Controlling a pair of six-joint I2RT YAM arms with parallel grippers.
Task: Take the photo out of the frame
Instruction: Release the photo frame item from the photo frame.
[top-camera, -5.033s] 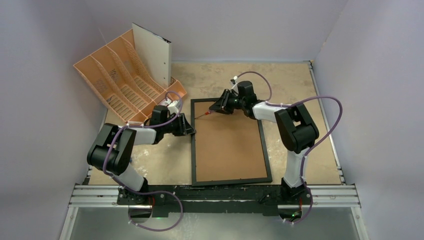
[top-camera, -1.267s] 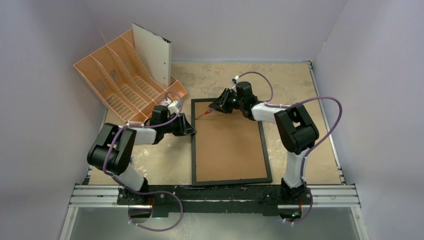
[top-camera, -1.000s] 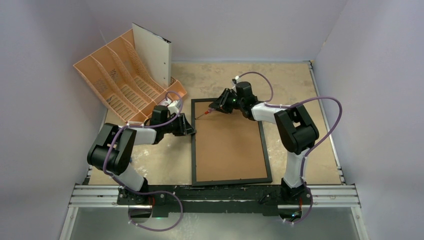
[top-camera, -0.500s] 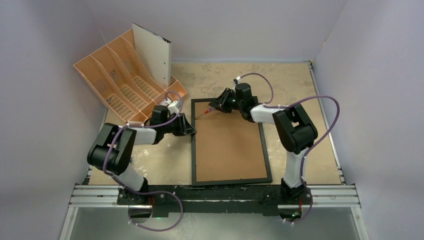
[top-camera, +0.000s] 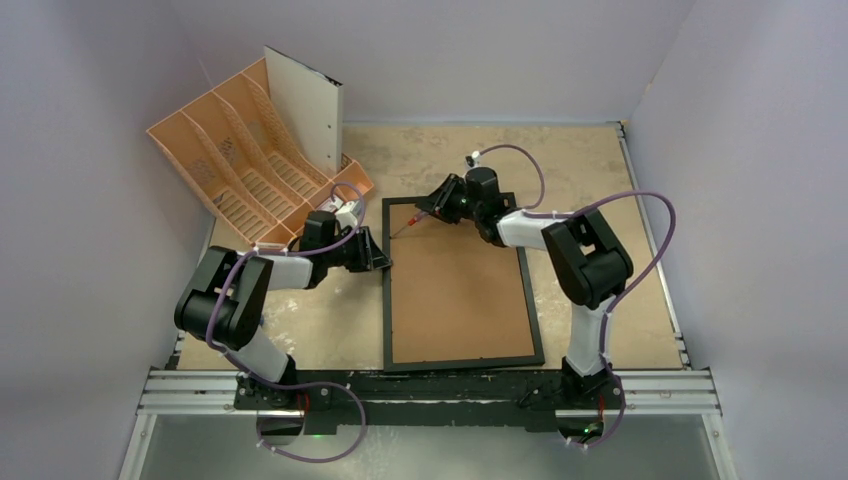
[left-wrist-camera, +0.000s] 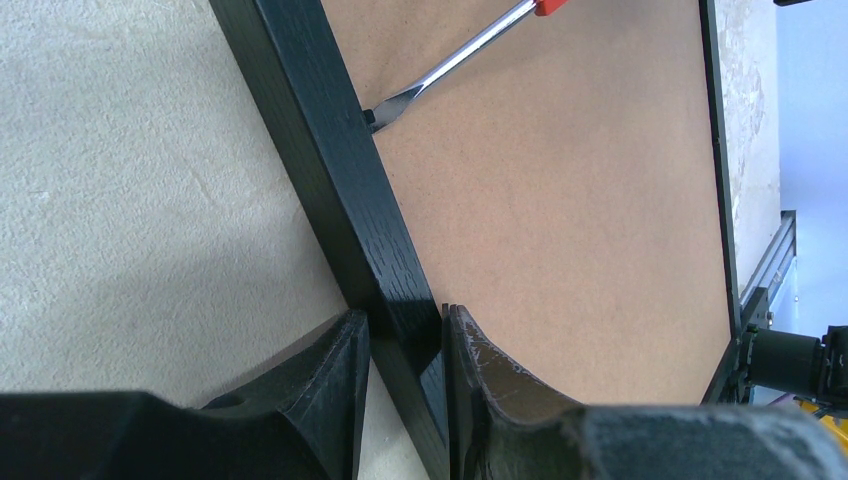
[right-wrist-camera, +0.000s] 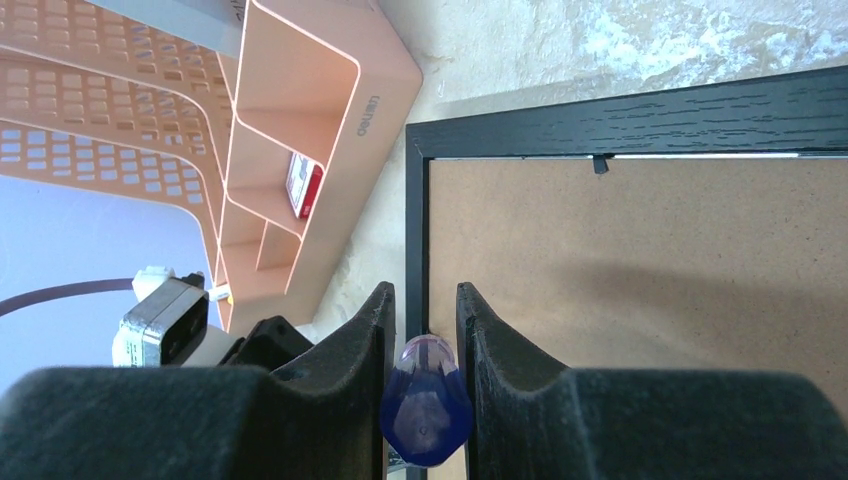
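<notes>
frame (top-camera: 460, 359) lies flat on the table (top-camera: 420, 160), back side up, just beyond the arm bases, with its long sides running away from them. brown backing board (top-camera: 455, 290) fills it from rail to rail.

partway up its left rail, the left gripper (top-camera: 380, 262) reaches in from the side. the left wrist view shows its fingers pressed against the black rail, one on the outer face over the table and one on the inner face over the board, pinching the rail between them.

farther on, near the far left corner, the right gripper (top-camera: 432, 207) is clamped around a screwdriver (top-camera: 412, 228). the handle's blue end sits between its fingers in the right wrist view. the shaft slants down over the board, and the flat tip meets the inner edge of the left rail.

beyond the frame's far left corner stands an orange organiser (top-camera: 240, 160), with a white sheet (top-camera: 305, 110) upright in its rightmost slot.
</notes>
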